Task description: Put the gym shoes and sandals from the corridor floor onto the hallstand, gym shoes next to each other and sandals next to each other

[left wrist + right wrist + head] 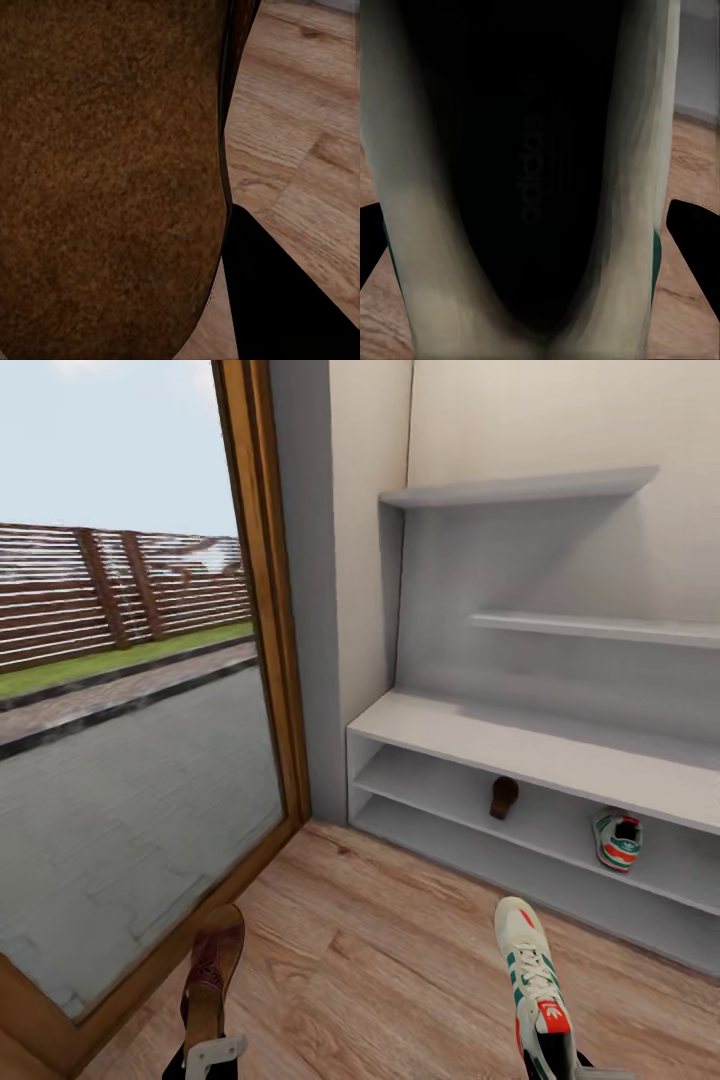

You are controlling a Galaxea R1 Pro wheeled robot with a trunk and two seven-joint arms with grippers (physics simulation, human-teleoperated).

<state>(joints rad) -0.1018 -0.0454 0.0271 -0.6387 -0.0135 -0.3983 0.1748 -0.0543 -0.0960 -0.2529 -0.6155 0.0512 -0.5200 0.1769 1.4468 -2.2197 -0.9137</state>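
My left gripper [211, 1054] is shut on a brown sandal [212, 968] held above the corridor floor [380, 960]; up close, the sandal [105, 172] spreads beside one dark finger [281, 300]. A white gym shoe [533, 975] with green stripes and red accents sits in my right gripper [560, 1066], which is shut on it. Its dark inside [529, 172] lies between the black fingertips [697, 232]. On the hallstand [520, 745], the other sandal [503, 797] and the other gym shoe [617, 841] rest on the upper open shelf, apart from each other.
A large wood-framed glass door [270, 610] stands at the left, with a paved yard and fence outside. Two wall shelves [520, 488] hang above the hallstand. The lowest shelf level [520, 880] holds nothing.
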